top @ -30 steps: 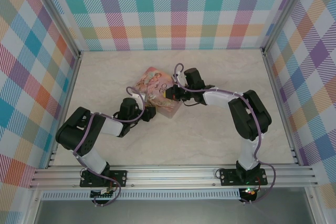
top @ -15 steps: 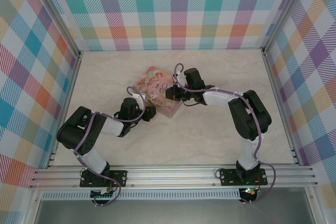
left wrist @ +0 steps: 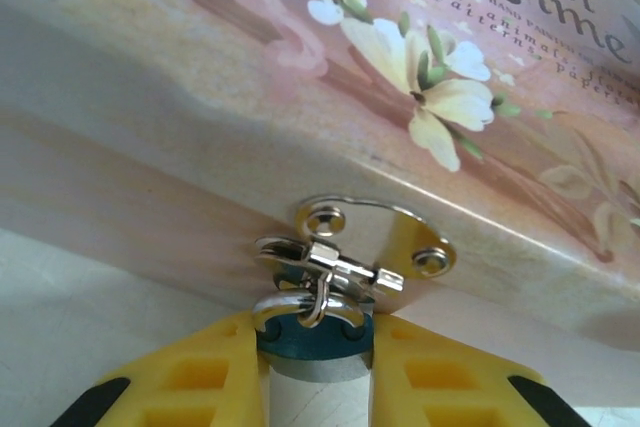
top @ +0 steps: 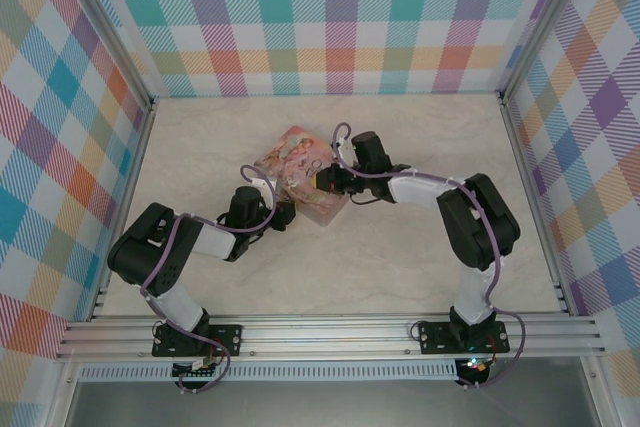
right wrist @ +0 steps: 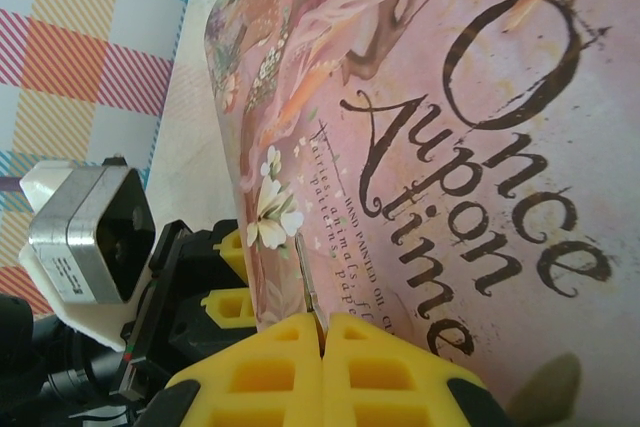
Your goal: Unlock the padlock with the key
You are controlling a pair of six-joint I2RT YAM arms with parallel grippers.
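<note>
left tool (left wrist: 314,355) pinching the padlock (left wrist: 312,337) by its teal body, guessing to steady it where it hangs off the tin (left wrist: 450,67) clasp (left wrist: 380,242) | right tool (right wrist: 323,335) squeezed on the key (right wrist: 306,275), tip poking out over the tin, ready to aim

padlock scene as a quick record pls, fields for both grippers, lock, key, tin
left gripper: shut on the padlock, fingers on either side of its body
right gripper: shut on the key
padlock: teal body, shackle looped through the hasp on the tin's side wall, looks shut
key: thin metal, pokes out past the right gripper's tips, over the tin lid
tin: pink, lettered "Once upon a time", on the table
key in lock: not yet
</note>
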